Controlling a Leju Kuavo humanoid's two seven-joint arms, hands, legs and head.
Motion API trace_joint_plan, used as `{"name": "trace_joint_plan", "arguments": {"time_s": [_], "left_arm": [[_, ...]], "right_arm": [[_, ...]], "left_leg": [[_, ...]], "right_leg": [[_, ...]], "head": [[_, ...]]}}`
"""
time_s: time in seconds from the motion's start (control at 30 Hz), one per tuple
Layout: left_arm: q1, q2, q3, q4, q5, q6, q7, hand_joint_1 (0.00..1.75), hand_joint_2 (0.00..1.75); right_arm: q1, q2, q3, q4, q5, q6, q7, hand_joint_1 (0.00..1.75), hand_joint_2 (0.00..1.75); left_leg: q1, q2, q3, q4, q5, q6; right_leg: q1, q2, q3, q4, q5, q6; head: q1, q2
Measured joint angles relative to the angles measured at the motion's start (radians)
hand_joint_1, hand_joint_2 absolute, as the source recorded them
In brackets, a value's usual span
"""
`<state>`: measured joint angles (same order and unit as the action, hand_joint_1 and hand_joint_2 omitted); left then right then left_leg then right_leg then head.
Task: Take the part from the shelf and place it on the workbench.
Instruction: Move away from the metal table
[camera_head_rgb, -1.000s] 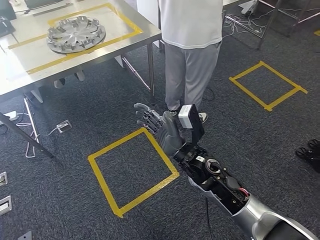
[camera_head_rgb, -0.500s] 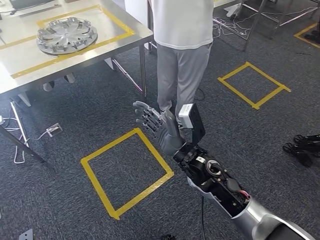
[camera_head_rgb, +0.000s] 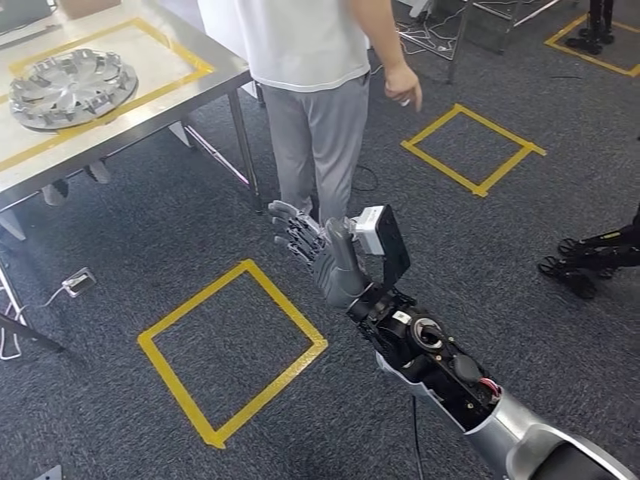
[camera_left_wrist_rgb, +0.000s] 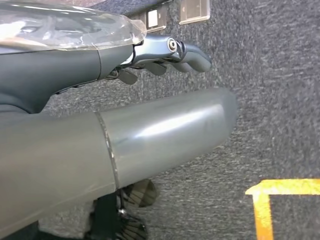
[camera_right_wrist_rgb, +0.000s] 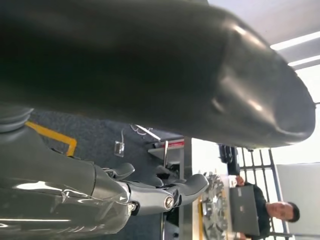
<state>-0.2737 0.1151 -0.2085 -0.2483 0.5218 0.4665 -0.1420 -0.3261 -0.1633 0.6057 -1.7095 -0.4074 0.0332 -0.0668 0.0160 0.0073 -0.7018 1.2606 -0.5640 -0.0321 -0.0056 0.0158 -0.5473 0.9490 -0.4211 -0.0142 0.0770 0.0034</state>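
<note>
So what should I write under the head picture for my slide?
Robot's empty right hand reaches out over grey carpet while the silver wheel cover sits on the workbench beside a person.

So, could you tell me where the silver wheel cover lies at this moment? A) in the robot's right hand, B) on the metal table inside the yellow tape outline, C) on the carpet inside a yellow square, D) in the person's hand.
B: the wheel cover lies flat on the metal table, while the right hand holds nothing.
</note>
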Motion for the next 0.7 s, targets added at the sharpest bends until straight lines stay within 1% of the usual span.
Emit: {"name": "trace_joint_plan", "arguments": {"time_s": [0.03, 0.07, 0.1, 0.13, 0.17, 0.2, 0.27, 0.3, 0.33, 0.37, 0.4, 0.43, 0.47, 0.5, 0.53, 0.57, 0.6, 0.63, 0.67, 0.7], "left_arm": [[0.003, -0.001, 0.0, 0.0, 0.0, 0.0, -0.001, 0.0, 0.0], [0.005, -0.001, 0.0, 0.0, 0.0, 0.0, -0.002, 0.0, 0.0], [0.005, -0.001, 0.0, 0.0, 0.0, 0.0, -0.003, 0.0, 0.0], [0.005, 0.0, 0.0, 0.0, 0.0, 0.0, -0.004, 0.0, 0.0], [0.004, 0.0, 0.0, 0.0, 0.0, 0.0, -0.004, 0.0, 0.0], [0.003, 0.001, -0.001, 0.0, 0.0, 0.0, -0.004, 0.0, 0.0], [0.002, 0.001, -0.003, 0.0, 0.0, 0.0, -0.004, 0.0, 0.0], [0.001, 0.0, -0.004, 0.0, 0.0, 0.0, -0.004, 0.0, 0.0], [0.0, 0.0, -0.005, 0.0, 0.0, 0.0, -0.004, 0.0, 0.0], [-0.001, -0.001, -0.005, 0.0, 0.0, 0.0, -0.004, 0.0, 0.0], [-0.001, -0.001, -0.006, 0.0, 0.0, 0.0, -0.004, 0.0, 0.0], [-0.001, -0.001, -0.006, 0.0, 0.0, 0.0, -0.004, 0.0, 0.0], [0.0, -0.001, -0.007, 0.0, 0.002, 0.0, -0.004, 0.0, 0.0], [0.0, -0.001, -0.008, 0.0, 0.004, 0.0, -0.004, 0.0, 0.0], [0.001, -0.001, -0.008, 0.0, 0.007, 0.0, -0.004, 0.0, 0.0], [0.001, -0.001, -0.008, 0.0, 0.009, 0.0, -0.004, 0.0, 0.0], [0.001, -0.002, -0.008, 0.0, 0.012, 0.0, -0.004, 0.0, 0.0], [0.001, -0.002, -0.008, 0.0, 0.013, 0.0, -0.004, 0.0, 0.0], [0.001, -0.001, -0.008, 0.0, 0.014, 0.0, -0.004, 0.0, 0.0], [0.001, -0.001, -0.008, 0.0, 0.014, 0.0, -0.004, 0.0, 0.0]], "right_arm": [[0.0, 0.0, 0.001, 0.0, 0.002, -0.004, 0.003, 0.0, 0.0], [0.0, 0.0, 0.001, -0.002, 0.004, -0.008, 0.005, 0.0, 0.0], [0.001, 0.0, 0.002, -0.004, 0.006, -0.013, 0.008, 0.0, 0.0], [0.001, 0.0, 0.002, -0.008, 0.008, -0.018, 0.01, 0.0, 0.0], [0.001, 0.0, 0.002, -0.012, 0.009, -0.021, 0.012, 0.0, 0.0], [0.002, 0.0, 0.002, -0.016, 0.011, -0.025, 0.013, 0.0, 0.0], [0.005, 0.0, 0.003, -0.022, 0.013, -0.03, 0.015, 0.0, 0.0], [0.008, 0.0, 0.003, -0.024, 0.014, -0.033, 0.015, 0.0, 0.0], [0.008, 0.0, 0.003, -0.027, 0.016, -0.036, 0.015, 0.0, 0.0], [0.008, 0.0, 0.003, -0.029, 0.018, -0.038, 0.015, 0.0, 0.0], [0.009, 0.0, 0.003, -0.03, 0.019, -0.041, 0.015, 0.0, 0.0], [0.01, 0.0, 0.004, -0.031, 0.019, -0.043, 0.015, 0.0, 0.0], [0.012, 0.0, 0.005, -0.031, 0.02, -0.043, 0.014, 0.0, 0.0], [0.014, 0.0, 0.005, -0.031, 0.02, -0.044, 0.013, 0.0, 0.0], [0.016, 0.0, 0.006, -0.031, 0.02, -0.043, 0.01, 0.0, 0.0], [0.016, 0.0, 0.006, -0.031, 0.02, -0.042, 0.007, 0.0, 0.0], [0.015, 0.0, 0.006, -0.031, 0.02, -0.042, 0.004, 0.0, 0.0], [0.015, -0.001, 0.005, -0.03, 0.02, -0.041, 0.002, 0.0, 0.0], [0.013, -0.001, 0.005, -0.03, 0.02, -0.04, 0.001, 0.0, 0.0], [0.012, -0.001, 0.005, -0.03, 0.02, -0.04, 0.001, 0.0, 0.0]], "left_leg": [[0.0, -0.001, 0.002, -0.006, 0.015, 0.004], [-0.001, -0.003, 0.024, -0.053, 0.046, 0.009], [-0.002, -0.009, 0.061, -0.128, 0.084, 0.017], [-0.004, -0.019, 0.1, -0.207, 0.113, 0.025], [-0.006, -0.025, 0.129, -0.264, 0.13, 0.029], [-0.008, -0.03, 0.145, -0.297, 0.137, 0.032], [-0.011, -0.024, 0.149, -0.31, 0.138, 0.034], [-0.009, -0.019, 0.151, -0.314, 0.14, 0.038], [-0.007, -0.014, 0.152, -0.319, 0.143, 0.042], [-0.004, -0.009, 0.154, -0.323, 0.146, 0.046], [-0.003, -0.003, 0.155, -0.324, 0.146, 0.049], [-0.003, 0.002, 0.155, -0.324, 0.146, 0.051], [-0.003, 0.008, 0.155, -0.324, 0.146, 0.052], [-0.003, 0.014, 0.154, -0.323, 0.145, 0.052], [-0.003, 0.018, 0.155, -0.323, 0.145, 0.052], [-0.002, 0.023, 0.156, -0.322, 0.144, 0.05], [-0.001, 0.027, 0.158, -0.321, 0.141, 0.047], [-0.001, 0.03, 0.16, -0.32, 0.139, 0.043], [-0.003, 0.034, 0.16, -0.316, 0.136, 0.038], [-0.005, 0.037, 0.159, -0.314, 0.135, 0.033]], "right_leg": [[0.002, 0.008, -0.001, 0.0, 0.001, -0.001], [0.004, 0.016, -0.001, 0.0, 0.002, -0.001], [0.005, 0.024, 0.0, 0.0, 0.002, 0.0], [0.008, 0.031, -0.001, 0.001, 0.003, 0.001], [0.009, 0.038, -0.002, 0.002, 0.004, 0.004], [0.009, 0.043, -0.004, 0.002, 0.005, 0.008], [0.007, 0.051, -0.007, 0.0, 0.008, 0.018], [0.006, 0.048, -0.011, 0.003, 0.004, 0.024], [0.006, 0.04, -0.018, 0.016, -0.007, 0.03], [0.006, 0.028, -0.032, 0.048, -0.028, 0.036], [0.004, 0.014, -0.059, 0.106, -0.062, 0.041], [0.002, 0.004, -0.091, 0.179, -0.098, 0.046], [-0.001, -0.001, -0.123, 0.253, -0.128, 0.05], [-0.004, -0.005, -0.147, 0.306, -0.144, 0.054], [-0.006, -0.007, -0.152, 0.32, -0.139, 0.056], [-0.008, -0.01, -0.134, 0.285, -0.112, 0.057], [-0.01, -0.018, -0.097, 0.212, -0.073, 0.057], [-0.009, -0.031, -0.057, 0.133, -0.043, 0.056], [-0.007, -0.042, -0.02, 0.062, -0.02, 0.052], [-0.005, -0.05, 0.001, 0.021, -0.012, 0.046]], "head": [[0.0, 0.0], [0.0, 0.0], [0.0, 0.0], [0.0, 0.0], [0.0, 0.0], [0.001, 0.0], [0.001, 0.0], [0.001, 0.0], [0.003, 0.0], [0.006, 0.0], [0.01, 0.0], [0.014, 0.0], [0.017, 0.0], [0.018, 0.0], [0.018, 0.0], [0.019, 0.0], [0.02, 0.0], [0.021, 0.0], [0.022, 0.0], [0.022, 0.0]]}}
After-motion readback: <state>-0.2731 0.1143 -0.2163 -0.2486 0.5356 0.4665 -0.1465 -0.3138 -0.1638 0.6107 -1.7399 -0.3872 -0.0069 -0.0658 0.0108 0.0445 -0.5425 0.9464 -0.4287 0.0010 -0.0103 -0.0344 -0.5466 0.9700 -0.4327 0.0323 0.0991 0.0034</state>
